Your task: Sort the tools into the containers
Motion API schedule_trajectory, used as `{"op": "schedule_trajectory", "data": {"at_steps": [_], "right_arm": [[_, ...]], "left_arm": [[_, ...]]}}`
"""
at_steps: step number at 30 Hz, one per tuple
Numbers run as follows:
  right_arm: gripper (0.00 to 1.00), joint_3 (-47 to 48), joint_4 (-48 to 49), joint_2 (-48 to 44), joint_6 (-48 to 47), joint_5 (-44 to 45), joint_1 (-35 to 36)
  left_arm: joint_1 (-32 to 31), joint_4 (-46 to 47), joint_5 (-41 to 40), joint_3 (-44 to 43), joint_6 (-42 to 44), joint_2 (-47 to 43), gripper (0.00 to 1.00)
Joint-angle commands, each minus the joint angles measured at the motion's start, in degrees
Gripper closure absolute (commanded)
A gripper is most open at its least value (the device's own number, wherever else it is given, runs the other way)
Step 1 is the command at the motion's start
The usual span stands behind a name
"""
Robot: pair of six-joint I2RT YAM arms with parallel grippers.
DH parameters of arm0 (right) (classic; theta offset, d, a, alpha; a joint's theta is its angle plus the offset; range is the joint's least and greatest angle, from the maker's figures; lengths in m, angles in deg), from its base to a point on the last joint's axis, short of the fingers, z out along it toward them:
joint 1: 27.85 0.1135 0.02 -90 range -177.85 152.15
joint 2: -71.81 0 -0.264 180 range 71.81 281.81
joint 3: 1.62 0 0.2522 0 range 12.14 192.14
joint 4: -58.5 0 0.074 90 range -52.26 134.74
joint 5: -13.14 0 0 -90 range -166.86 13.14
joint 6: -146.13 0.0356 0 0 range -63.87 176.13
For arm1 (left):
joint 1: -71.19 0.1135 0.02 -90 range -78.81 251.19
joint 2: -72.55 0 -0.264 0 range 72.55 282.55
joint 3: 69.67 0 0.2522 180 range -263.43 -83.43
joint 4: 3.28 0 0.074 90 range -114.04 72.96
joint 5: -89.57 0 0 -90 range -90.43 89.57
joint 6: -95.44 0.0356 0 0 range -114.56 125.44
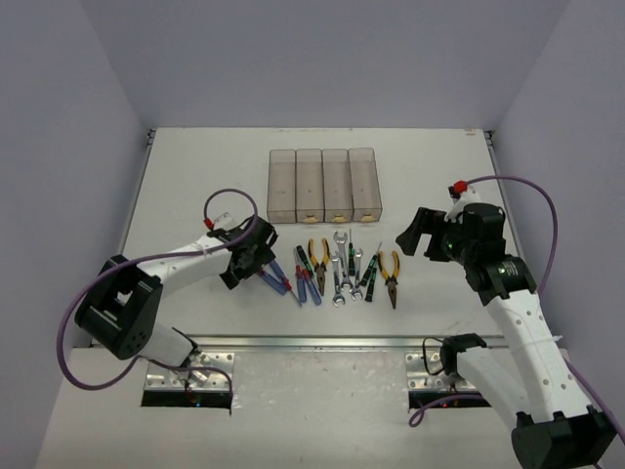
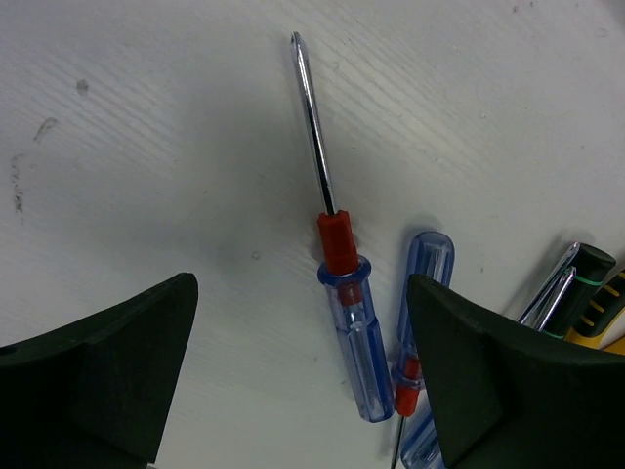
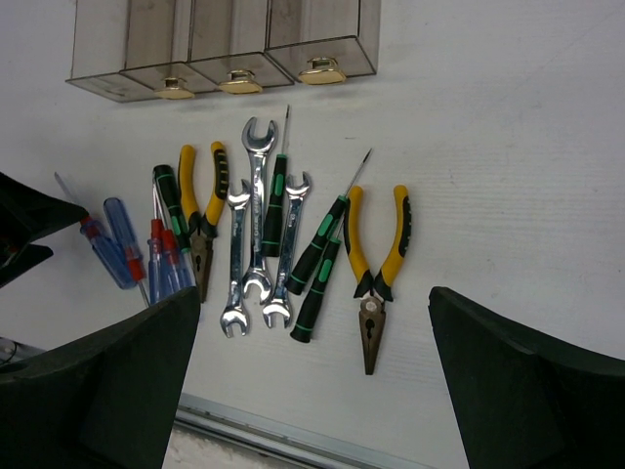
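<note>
The tools lie in a row on the white table: blue/red screwdrivers (image 1: 278, 281), two yellow-and-black pliers (image 1: 317, 264) (image 1: 391, 277), silver wrenches (image 1: 339, 266) and green/black screwdrivers (image 1: 369, 278). The four joined clear containers (image 1: 323, 184) stand behind them, with nothing visible inside. My left gripper (image 1: 256, 256) is open and low over the blue screwdrivers. In the left wrist view one blue screwdriver (image 2: 350, 322) lies between its fingers (image 2: 127, 371) and a second (image 2: 422, 283) is by the right finger. My right gripper (image 1: 422, 234) is open and empty, raised right of the tools; its view shows the wrenches (image 3: 256, 234), the pliers (image 3: 376, 254) and the containers (image 3: 225, 39).
A metal rail (image 1: 322, 342) runs along the near edge of the table in front of the tools, also seen in the right wrist view (image 3: 254, 430). Grey walls close the table on the left, back and right. Purple cables (image 1: 532, 195) loop off both arms.
</note>
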Motion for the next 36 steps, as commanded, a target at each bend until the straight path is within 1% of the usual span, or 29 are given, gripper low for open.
{"op": "schedule_trajectory", "data": {"at_steps": [1, 2, 4, 5, 10, 11, 13, 15, 20, 21, 23, 24, 25, 27, 30, 33, 36], "right_arm": [[0.01, -0.49, 2.88, -1.34, -0.98, -1.16, -0.23], [0.01, -0.54, 2.97, -1.43, -0.94, -1.21, -0.23], [0.01, -0.71, 3.17, -1.41, -0.94, -1.73, -0.23], [0.01, -0.69, 3.23, -1.32, -0.94, -2.17, -0.23], [0.01, -0.80, 3.30, -1.38, -0.94, -2.62, -0.23], [0.01, -0.80, 3.43, -1.42, -0.93, -2.64, -0.23], [0.01, -0.80, 3.62, -1.35, -0.85, -2.83, -0.23], [0.01, -0.80, 3.67, -1.31, -0.85, -2.92, -0.23], [0.01, -0.89, 3.46, -1.40, -0.85, -3.06, -0.23], [0.01, -0.91, 3.58, -1.52, -0.85, -3.06, -0.23], [0.01, -0.98, 3.64, -1.54, -0.85, -3.07, -0.25], [0.01, -0.99, 3.51, -1.62, -0.85, -3.15, -0.31], [0.01, -1.06, 3.58, -1.70, -0.86, -3.22, -0.23], [0.01, -1.06, 3.59, -1.78, -0.94, -3.14, -0.23], [0.01, -1.15, 3.84, -1.96, -0.85, -3.14, -0.23], [0.01, -1.33, 4.02, -2.05, -0.76, -3.14, -0.27], [0.01, -1.25, 3.95, -2.13, -0.76, -3.14, -0.23]], "left_arm": [[-1.54, 0.38, -2.51, -3.84, -4.73, 3.31, 0.18], [-1.72, 0.47, -2.69, -4.03, -4.96, 4.10, 0.19], [-1.93, 0.85, -2.87, -4.46, -5.20, 5.25, 0.26], [-1.99, 0.91, -2.87, -4.67, -5.17, 5.92, 0.28], [-2.08, 1.26, -3.03, -3.51, -6.51, 6.76, 0.42], [-2.08, 1.57, -2.84, -3.21, -6.47, 6.88, 0.47], [-2.08, 2.08, -2.49, -2.86, -6.54, 7.51, 0.52], [-2.08, 2.71, -2.17, -2.37, -6.63, 7.98, 0.64], [-2.08, 3.86, -1.47, -1.23, -6.38, 8.11, 0.79], [-2.08, 4.08, -1.27, -0.92, -6.00, 7.95, 0.81], [-2.08, 4.67, -1.22, -0.36, -4.54, 7.57, 0.89], [-2.08, 4.94, -1.30, -0.06, -3.74, 7.38, 0.93], [-2.08, 4.87, -1.51, 0.11, -2.71, 6.78, 1.00], [-2.08, 4.87, -2.84, 0.70, 0.18, 4.76, 1.00], [-2.08, 5.21, -4.09, 1.76, 2.28, 0.74, 1.00], [-2.08, 6.01, -5.79, 2.01, 7.11, -7.21, 1.00], [-2.00, 6.75, -6.30, 0.95, 10.72, -11.48, 1.00]]}}
